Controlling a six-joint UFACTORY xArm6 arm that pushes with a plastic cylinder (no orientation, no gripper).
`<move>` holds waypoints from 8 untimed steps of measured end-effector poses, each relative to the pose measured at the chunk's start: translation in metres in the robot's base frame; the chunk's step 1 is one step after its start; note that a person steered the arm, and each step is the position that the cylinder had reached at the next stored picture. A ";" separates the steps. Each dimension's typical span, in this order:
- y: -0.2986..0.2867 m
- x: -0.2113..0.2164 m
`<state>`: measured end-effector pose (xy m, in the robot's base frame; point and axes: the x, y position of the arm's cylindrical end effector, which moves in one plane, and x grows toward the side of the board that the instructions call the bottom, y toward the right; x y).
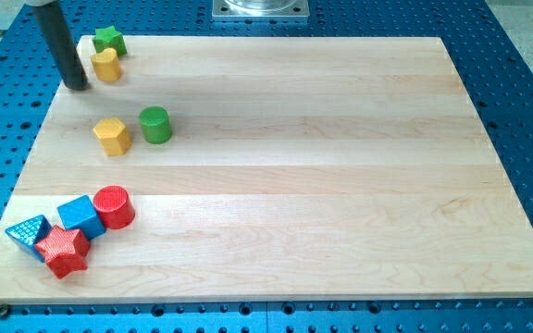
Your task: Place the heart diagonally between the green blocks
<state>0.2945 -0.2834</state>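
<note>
A yellow heart lies near the board's top left corner, touching the green star just above it. A green cylinder stands lower and to the right, with a yellow hexagon close on its left. My tip rests on the board just left of the yellow heart and slightly below it, with a small gap between them. The dark rod rises from the tip toward the view's top left.
A cluster sits at the board's bottom left: a red cylinder, a blue cube, a blue triangle and a red star. The wooden board lies on a blue perforated table.
</note>
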 end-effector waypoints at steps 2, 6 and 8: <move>0.022 -0.041; -0.005 0.020; 0.043 -0.018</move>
<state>0.2769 -0.2403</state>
